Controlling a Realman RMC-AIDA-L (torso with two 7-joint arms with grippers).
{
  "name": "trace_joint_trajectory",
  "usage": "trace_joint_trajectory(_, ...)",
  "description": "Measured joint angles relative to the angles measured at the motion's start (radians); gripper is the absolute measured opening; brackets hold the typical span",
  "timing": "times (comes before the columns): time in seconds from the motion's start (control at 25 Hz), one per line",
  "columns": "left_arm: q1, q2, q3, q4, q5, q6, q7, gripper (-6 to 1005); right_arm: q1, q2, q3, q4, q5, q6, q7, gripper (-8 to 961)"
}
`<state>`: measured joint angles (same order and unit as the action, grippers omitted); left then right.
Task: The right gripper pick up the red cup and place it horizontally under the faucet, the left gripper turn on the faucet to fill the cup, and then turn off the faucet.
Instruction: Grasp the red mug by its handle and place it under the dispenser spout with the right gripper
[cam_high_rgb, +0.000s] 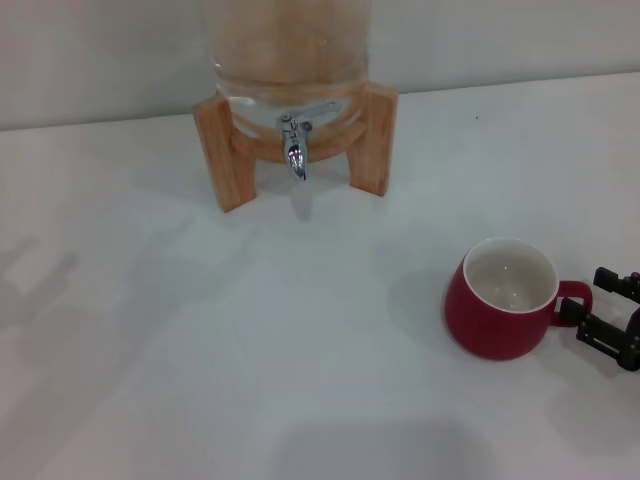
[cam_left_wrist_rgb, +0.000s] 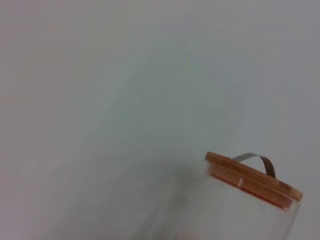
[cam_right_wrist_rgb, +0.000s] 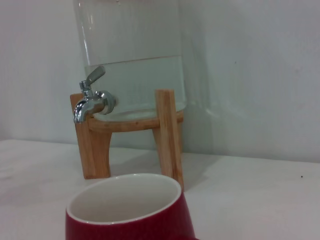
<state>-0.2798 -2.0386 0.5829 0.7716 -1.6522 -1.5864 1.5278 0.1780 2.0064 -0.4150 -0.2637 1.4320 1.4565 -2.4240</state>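
Red cup (cam_high_rgb: 503, 298) upright on the white desk (cam_high_rgb: 250, 340), lower right of the head view.
Glazed, rigid, breakable, probably slippery; right pincer (cam_high_rgb: 606, 315) released beside its handle (cam_high_rgb: 574, 301), the likeliest hold.

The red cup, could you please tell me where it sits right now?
In the head view the red cup stands upright on the table's right side, nearer the robot than the faucet, its handle toward the right pincer.

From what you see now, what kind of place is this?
Probably a plain test tabletop staged as a drinks corner: a bare white table against a white wall, a glass jar on a wooden stand with a faucet, and one red cup.
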Motion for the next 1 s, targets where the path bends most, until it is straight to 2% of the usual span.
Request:
trace_joint_trajectory(0.64, 0.001, 0.000, 0.000, 0.000, 0.000, 0.004, 0.000, 826, 0.000, 0.000, 0.001, 0.000, 0.012, -0.001, -0.007, 609)
trace_joint_trajectory(1.0, 0.001, 0.000, 0.000, 0.000, 0.000, 0.004, 0.000, 826, 0.017, 0.002, 0.001, 0.030, 0.013, -0.004, -0.055, 422)
